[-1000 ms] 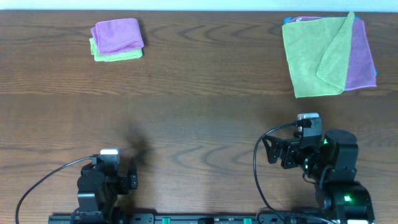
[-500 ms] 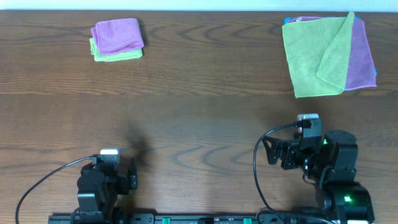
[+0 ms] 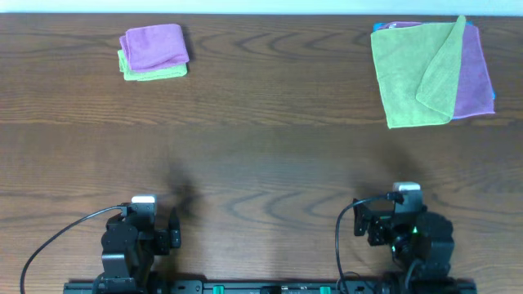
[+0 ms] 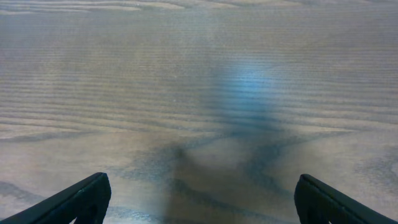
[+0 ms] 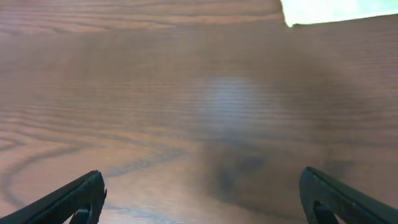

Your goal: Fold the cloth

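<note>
A green cloth lies at the table's far right, one corner flopped over, on top of a purple cloth with a blue edge showing beneath. Its pale corner shows at the top of the right wrist view. A small folded stack, purple cloth over green, sits at the far left. My left gripper rests at the near left edge, open and empty. My right gripper is still lowering toward the near right edge, open and empty. Both are far from the cloths.
The wooden table stretches between the grippers and the cloths. Black cables loop beside each arm base at the near edge.
My right arm has pulled back toward the near edge and is still lowering toward its rest pose. The left arm and the cloths have not moved.
</note>
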Action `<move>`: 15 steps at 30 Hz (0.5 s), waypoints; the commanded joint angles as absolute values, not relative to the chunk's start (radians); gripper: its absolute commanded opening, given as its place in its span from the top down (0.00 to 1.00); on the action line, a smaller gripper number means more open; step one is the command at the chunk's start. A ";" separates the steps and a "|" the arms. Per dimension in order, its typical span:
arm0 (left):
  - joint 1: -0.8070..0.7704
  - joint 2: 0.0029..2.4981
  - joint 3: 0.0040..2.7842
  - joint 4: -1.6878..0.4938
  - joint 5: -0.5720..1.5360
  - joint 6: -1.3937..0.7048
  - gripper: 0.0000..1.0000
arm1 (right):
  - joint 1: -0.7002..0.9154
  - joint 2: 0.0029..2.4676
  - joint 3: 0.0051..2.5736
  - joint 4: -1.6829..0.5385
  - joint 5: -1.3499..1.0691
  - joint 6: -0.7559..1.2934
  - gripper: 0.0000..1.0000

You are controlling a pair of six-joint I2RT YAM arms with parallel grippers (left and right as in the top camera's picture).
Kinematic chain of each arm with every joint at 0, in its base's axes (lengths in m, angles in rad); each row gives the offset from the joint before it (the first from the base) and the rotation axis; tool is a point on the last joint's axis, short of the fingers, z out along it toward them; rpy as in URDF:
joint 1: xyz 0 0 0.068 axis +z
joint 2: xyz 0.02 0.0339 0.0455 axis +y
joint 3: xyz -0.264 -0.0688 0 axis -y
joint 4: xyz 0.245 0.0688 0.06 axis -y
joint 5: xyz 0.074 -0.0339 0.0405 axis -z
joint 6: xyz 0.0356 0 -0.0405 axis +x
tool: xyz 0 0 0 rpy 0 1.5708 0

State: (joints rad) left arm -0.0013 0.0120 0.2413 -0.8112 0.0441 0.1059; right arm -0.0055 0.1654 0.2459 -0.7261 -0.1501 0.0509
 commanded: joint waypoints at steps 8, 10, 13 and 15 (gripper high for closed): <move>-0.001 0.004 0.229 -0.816 0.026 0.116 0.05 | -0.012 0.016 0.211 -0.857 -0.071 0.021 0.01; -0.001 0.004 0.229 -0.817 0.026 0.116 0.05 | -0.012 0.014 0.205 -0.871 -0.071 0.021 0.01; -0.001 0.004 0.229 -0.817 0.026 0.116 0.05 | -0.012 0.009 0.200 -0.871 -0.067 0.017 0.01; -0.001 0.004 0.229 -0.817 0.026 0.116 0.05 | -0.011 0.005 0.200 -0.871 -0.062 0.013 0.01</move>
State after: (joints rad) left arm -0.0013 0.0116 0.2413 -0.8112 0.0437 0.1059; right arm -0.0055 0.0219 0.2176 -0.8581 -0.0830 0.0364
